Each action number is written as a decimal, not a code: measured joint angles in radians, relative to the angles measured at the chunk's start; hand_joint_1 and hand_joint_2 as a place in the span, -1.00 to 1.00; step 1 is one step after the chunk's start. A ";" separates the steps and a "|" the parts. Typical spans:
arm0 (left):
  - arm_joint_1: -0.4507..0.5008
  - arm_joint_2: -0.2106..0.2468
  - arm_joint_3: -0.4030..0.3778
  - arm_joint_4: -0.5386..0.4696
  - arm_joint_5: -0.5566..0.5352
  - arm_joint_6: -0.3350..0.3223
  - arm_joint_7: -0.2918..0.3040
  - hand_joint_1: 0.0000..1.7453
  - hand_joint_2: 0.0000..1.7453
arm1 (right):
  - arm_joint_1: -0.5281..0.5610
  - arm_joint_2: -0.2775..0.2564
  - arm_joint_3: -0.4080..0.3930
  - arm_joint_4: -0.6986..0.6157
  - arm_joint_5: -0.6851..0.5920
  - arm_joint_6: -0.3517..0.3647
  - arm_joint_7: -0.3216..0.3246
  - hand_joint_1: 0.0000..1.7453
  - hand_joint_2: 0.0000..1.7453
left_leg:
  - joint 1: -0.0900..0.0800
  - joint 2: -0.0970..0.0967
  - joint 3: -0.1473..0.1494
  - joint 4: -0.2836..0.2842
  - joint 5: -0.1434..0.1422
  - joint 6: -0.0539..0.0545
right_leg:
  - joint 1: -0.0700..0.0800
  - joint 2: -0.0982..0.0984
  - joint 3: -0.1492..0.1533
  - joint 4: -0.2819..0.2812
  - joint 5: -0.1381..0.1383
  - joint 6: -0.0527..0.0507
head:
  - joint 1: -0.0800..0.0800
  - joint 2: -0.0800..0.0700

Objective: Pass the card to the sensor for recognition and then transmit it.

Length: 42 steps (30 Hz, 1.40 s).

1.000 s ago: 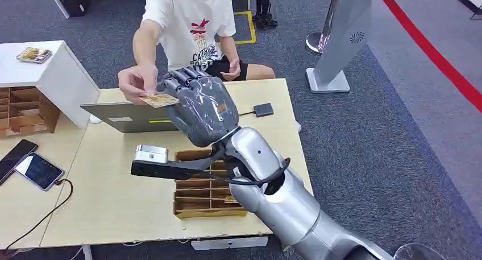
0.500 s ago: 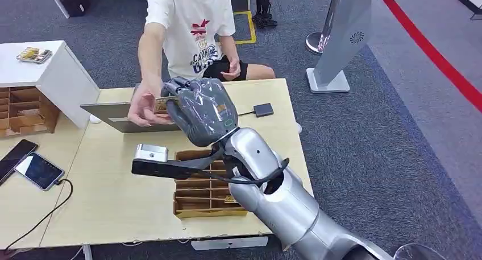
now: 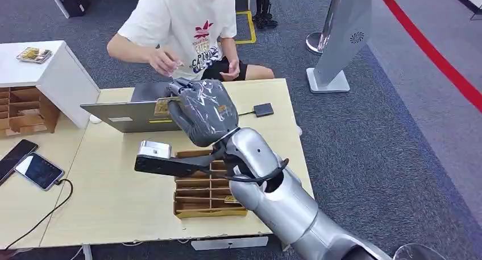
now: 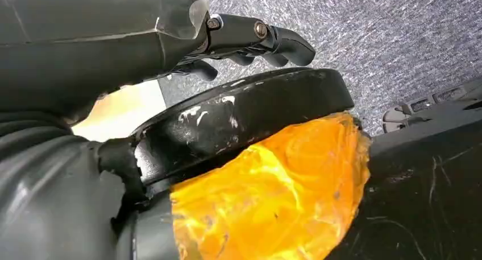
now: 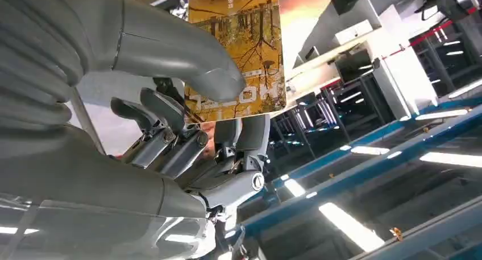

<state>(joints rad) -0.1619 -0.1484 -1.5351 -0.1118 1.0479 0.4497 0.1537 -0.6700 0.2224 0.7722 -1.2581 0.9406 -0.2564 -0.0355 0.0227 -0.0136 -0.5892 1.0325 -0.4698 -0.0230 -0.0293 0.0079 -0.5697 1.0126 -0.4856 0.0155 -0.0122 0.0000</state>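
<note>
R robot hand (image 3: 202, 111) raised, pinching card (image 5: 244, 49)

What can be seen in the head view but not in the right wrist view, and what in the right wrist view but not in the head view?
Head view alone: the table, the laptop, the wooden slotted tray, two phones, and the seated person whose hand is apart from the card. Right wrist view alone: the card's printed face, a yellowish picture of trees, with the thumb pressed on it, and ceiling lights behind. Both: the right hand holding the card, also seen close up.
</note>
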 joint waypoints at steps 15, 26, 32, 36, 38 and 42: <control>0.008 0.000 0.000 0.000 0.036 0.023 -0.024 -1.00 -1.00 | 0.081 0.000 -0.074 -0.098 -0.146 -0.017 -0.044 1.00 1.00 | 0.000 0.000 0.000 0.000 0.000 0.000 | 0.000 0.000 0.000 0.000 0.000 0.000 | 0.000 0.000; 0.028 -0.001 0.020 0.000 0.116 0.063 -0.071 -1.00 -1.00 | 0.202 -0.039 -0.176 -0.245 -0.433 0.005 -0.055 1.00 1.00 | 0.000 0.000 0.000 0.000 -0.001 0.001 | 0.000 0.000 0.000 -0.001 0.000 0.000 | 0.000 0.000; 0.035 -0.002 0.049 0.000 0.155 0.071 -0.080 -1.00 -1.00 | 0.308 -0.115 -0.242 -0.291 -0.455 0.026 -0.047 1.00 1.00 | 0.000 0.000 0.000 0.000 -0.001 0.001 | 0.000 0.000 0.000 -0.001 0.000 0.000 | 0.000 0.000; 0.036 -0.002 0.065 0.000 0.173 0.072 -0.081 -1.00 -1.00 | 0.384 -0.170 -0.260 -0.292 -0.407 0.036 -0.025 1.00 1.00 | 0.000 0.000 0.000 0.000 -0.001 0.001 | 0.000 -0.001 0.000 -0.001 0.000 0.000 | 0.000 0.000; 0.037 -0.003 0.071 0.000 0.180 0.073 -0.082 -1.00 -1.00 | 0.422 -0.194 -0.271 -0.292 -0.394 0.035 -0.016 1.00 1.00 | 0.000 0.000 -0.001 0.000 -0.001 0.001 | 0.000 -0.001 0.000 -0.001 0.000 0.000 | 0.000 0.000; 0.037 -0.003 0.084 0.000 0.195 0.075 -0.083 -1.00 -1.00 | 0.484 -0.235 -0.290 -0.292 -0.374 0.044 -0.004 1.00 1.00 | 0.000 0.000 -0.001 0.000 -0.001 0.001 | 0.000 -0.001 0.000 -0.001 0.000 0.000 | 0.000 0.000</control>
<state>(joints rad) -0.1250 -0.1518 -1.4507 -0.1118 1.2432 0.5249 0.0709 -0.1858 -0.0123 0.4818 -1.5499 0.5665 -0.2125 -0.0397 0.0227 -0.0135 -0.5898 1.0326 -0.4712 -0.0224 -0.0293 0.0073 -0.5702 1.0112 -0.4861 0.0158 -0.0126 0.0000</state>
